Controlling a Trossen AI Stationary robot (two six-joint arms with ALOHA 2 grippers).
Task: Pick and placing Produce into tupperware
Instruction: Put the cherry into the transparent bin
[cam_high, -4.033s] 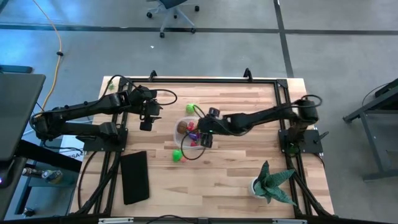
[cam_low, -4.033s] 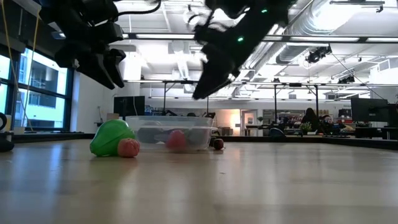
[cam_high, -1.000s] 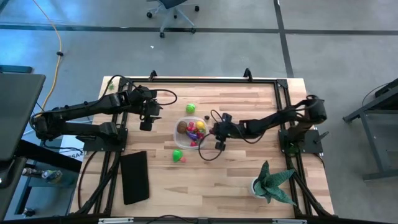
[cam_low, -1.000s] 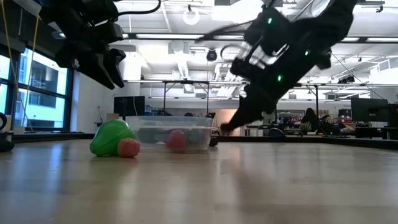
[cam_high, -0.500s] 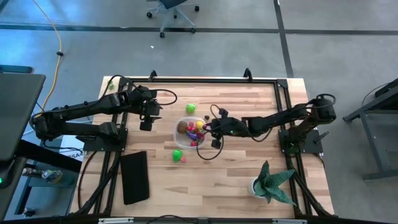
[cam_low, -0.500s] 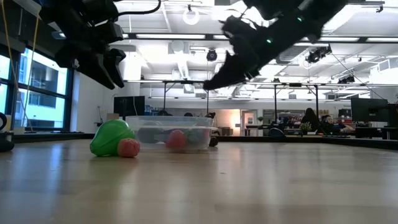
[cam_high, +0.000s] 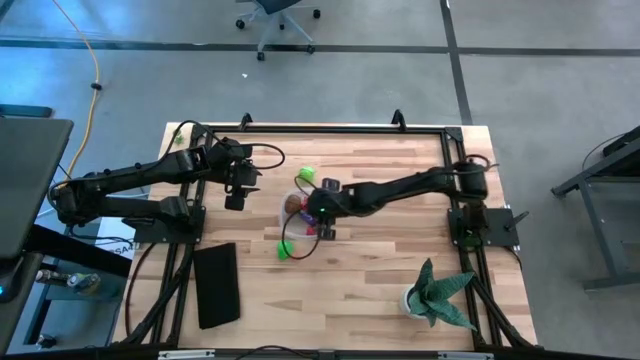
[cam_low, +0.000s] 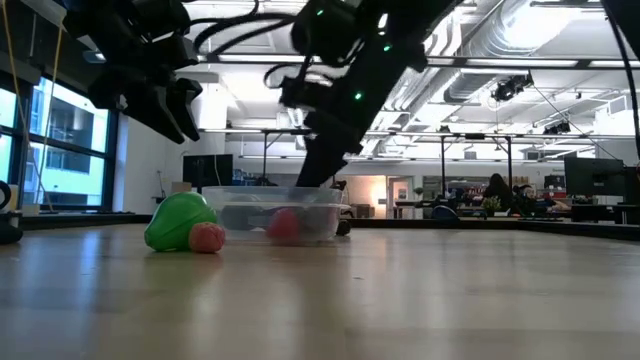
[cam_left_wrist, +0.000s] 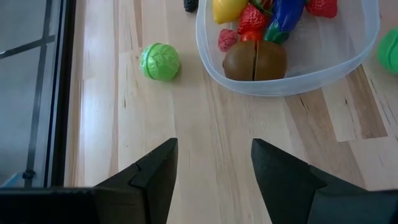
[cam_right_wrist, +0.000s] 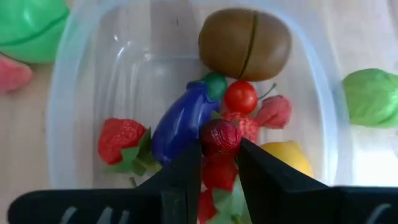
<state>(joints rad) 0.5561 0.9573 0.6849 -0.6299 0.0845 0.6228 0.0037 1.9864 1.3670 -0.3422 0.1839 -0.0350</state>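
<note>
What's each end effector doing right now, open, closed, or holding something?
Left end effector: open, empty, beside the tupperware.
Right end effector: closed on a dark red fruit over the tupperware.

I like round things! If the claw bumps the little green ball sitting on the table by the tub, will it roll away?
Probably. The green ball looks round and sits loose on the smooth wooden table, touching nothing. It likely feels stiff and light, like a toy.

One tupperware (cam_right_wrist: 74, 81) — two arms.
</note>
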